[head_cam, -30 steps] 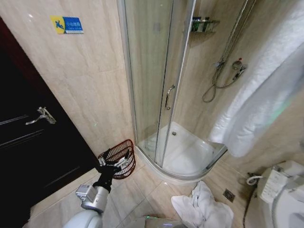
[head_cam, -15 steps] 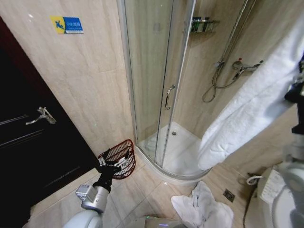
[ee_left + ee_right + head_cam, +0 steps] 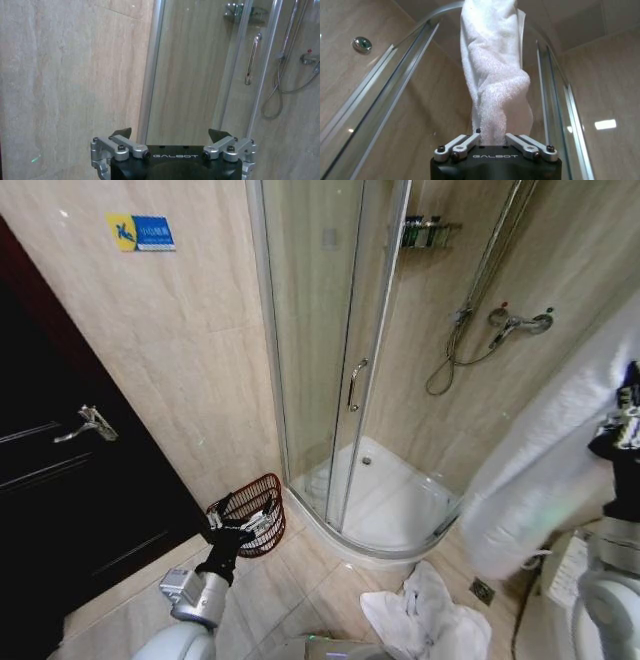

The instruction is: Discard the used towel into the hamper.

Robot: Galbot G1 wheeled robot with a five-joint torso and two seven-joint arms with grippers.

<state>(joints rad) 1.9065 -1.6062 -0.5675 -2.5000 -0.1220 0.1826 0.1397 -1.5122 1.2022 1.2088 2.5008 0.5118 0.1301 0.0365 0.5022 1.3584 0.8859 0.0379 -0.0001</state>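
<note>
Towel in hand, hamper far off.
Right gripper fingers are pinching the long white terry towel; trailing below them, it risks missing the distant reddish-brown wire hamper by the open-fingered left gripper.

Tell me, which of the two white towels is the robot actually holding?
The long hanging towel, clamped in the right gripper. The other towel lies crumpled on the floor, untouched.
</note>
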